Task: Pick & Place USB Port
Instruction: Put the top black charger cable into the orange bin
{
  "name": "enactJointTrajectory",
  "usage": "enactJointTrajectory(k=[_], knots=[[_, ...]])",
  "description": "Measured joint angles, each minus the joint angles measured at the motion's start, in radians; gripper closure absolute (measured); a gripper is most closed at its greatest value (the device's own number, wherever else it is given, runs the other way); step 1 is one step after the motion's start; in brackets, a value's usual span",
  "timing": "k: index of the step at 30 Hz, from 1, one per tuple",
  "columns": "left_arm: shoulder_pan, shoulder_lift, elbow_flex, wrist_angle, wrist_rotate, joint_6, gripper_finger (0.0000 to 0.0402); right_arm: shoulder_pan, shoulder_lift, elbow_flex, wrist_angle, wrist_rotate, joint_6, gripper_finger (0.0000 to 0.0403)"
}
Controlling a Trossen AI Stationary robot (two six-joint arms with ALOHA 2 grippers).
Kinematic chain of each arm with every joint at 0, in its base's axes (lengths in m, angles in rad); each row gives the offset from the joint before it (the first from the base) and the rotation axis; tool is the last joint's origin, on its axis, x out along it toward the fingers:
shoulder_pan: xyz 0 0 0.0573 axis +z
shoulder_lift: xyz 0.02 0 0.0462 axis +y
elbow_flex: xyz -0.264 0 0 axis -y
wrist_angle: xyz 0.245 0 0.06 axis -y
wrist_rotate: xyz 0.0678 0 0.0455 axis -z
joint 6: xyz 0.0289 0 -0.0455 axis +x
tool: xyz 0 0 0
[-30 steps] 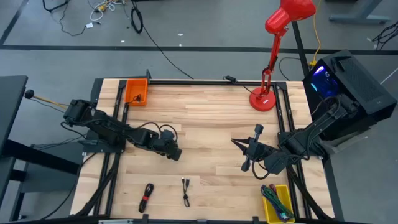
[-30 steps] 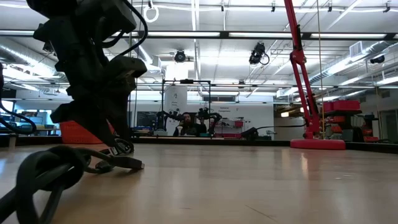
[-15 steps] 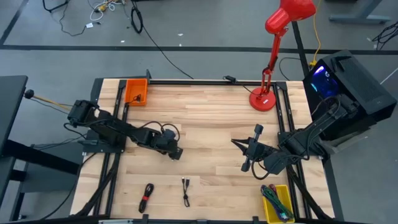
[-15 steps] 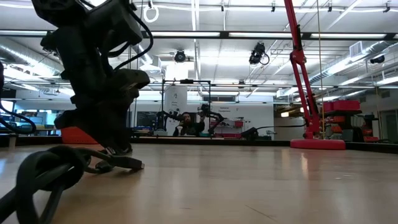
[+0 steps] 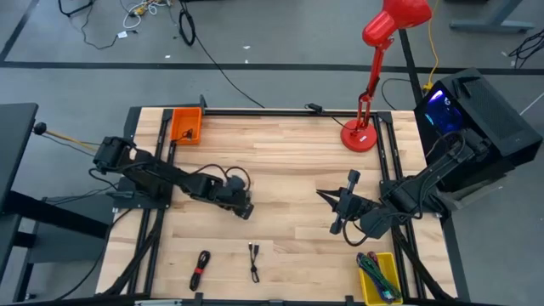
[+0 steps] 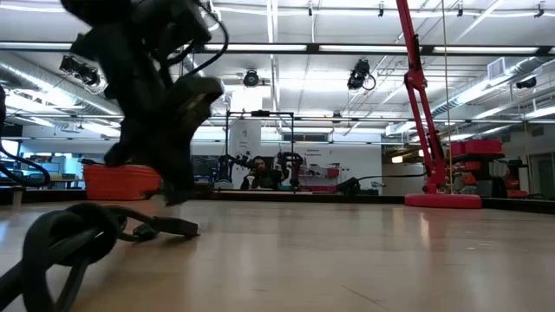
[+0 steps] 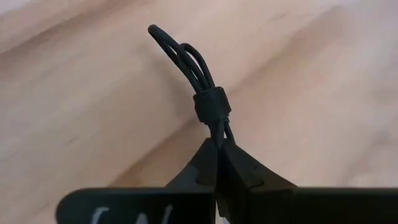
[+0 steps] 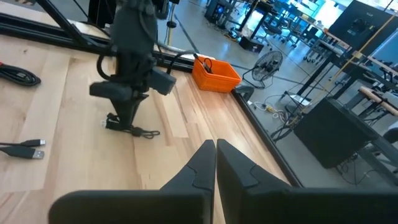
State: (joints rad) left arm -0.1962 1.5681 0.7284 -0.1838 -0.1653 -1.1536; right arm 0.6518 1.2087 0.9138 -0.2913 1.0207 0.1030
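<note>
I had the left gripper [image 5: 244, 209] out over the middle-left of the wooden table [image 5: 289, 161], and through its wrist camera I saw its two dark fingers [image 7: 205, 165] pressed together on a bundled black cable [image 7: 202, 81], the coil banded by a dark sleeve and sticking out past the fingertips, above the wood. In the right wrist view that same gripper [image 8: 124, 115] stood nose-down with the cable [image 8: 134, 129] trailing along the table from its tips, so I could not tell whether the bundle was fully lifted or partly resting. Nearer the front edge than the left gripper, two more cables lay on the table: a black one with a red band [image 5: 201, 269] and, just beside it, a short cable with a silver USB plug [image 5: 254, 261], both well apart from the tool. The orange bin [image 5: 186, 124] sat at the far left corner, behind the left arm. My right gripper [image 5: 333, 210] waited over the right side of the table, its fingers closed against each other with nothing between them, pointing across toward the left arm. A yellow bin [image 5: 379, 277] holding cables sat at the front right corner near it, and the red lamp [image 5: 359, 134] stood at the far right.
</note>
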Motion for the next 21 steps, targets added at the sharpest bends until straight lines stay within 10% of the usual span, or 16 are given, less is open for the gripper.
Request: enactJointTrajectory(k=[13,21], knots=[[0.011,-0.013,0.470,-0.881,-0.415,0.182,0.0395,0.000,0.000,0.000,-0.075,0.011,0.103,0.0387],[0.118,-0.224,0.438,-1.126,-0.524,0.144,0.0395,0.000,0.000,0.000,-0.090,0.010,0.128,0.0387]])
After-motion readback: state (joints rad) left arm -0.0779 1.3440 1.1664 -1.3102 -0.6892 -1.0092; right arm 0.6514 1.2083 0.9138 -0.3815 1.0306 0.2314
